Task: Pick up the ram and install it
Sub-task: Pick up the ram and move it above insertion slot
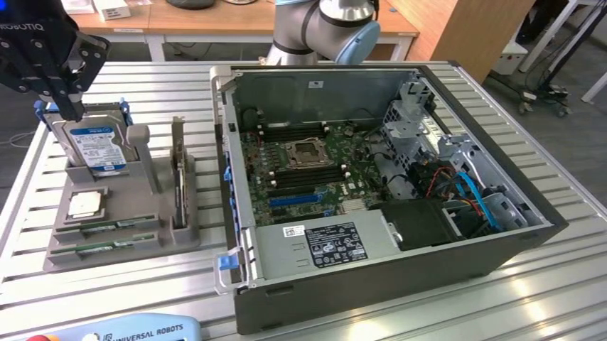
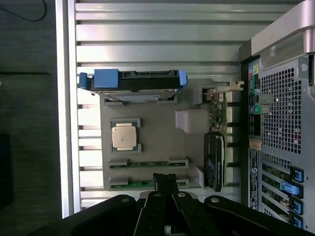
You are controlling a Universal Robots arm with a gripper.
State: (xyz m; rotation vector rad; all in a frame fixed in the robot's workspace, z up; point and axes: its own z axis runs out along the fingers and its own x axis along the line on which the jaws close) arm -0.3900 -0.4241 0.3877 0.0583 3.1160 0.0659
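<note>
- Two green sticks lie flat in the slots of the grey holder tray (image 2: 157,142), side by side along one edge: the outer ram stick (image 1: 95,247) and the inner ram stick (image 1: 109,226).
- Neither stick is gripped or lifted; both sit in their slots.
- hand (image 2: 165,179): black, fingers pressed together at the tips, pinching nothing.
- In the exterior view the hand hangs above the tray at the exterior view's left, over the hard drive end, touching nothing.
- In the wrist view the fingertips line up over the outer ram stick.
- hard drive (image 1: 95,145): silver with a blue-white label, standing upright in a blue carrier at the far end of the tray.
- processor chip (image 1: 85,204): small silver square, flat in its recess between the hard drive and the inner ram stick.
- expansion card (image 1: 178,170): upright on edge on the tray's side nearest the case.
- computer case (image 1: 531,234): lying open just beside the tray, at the exterior view's right.
- motherboard (image 1: 313,174): exposed inside the case, facing up.
- worktop (image 1: 569,298): slatted aluminium, carries the tray and case.
- pendant (image 1: 124,330): light blue, at the near worktop edge.
</note>
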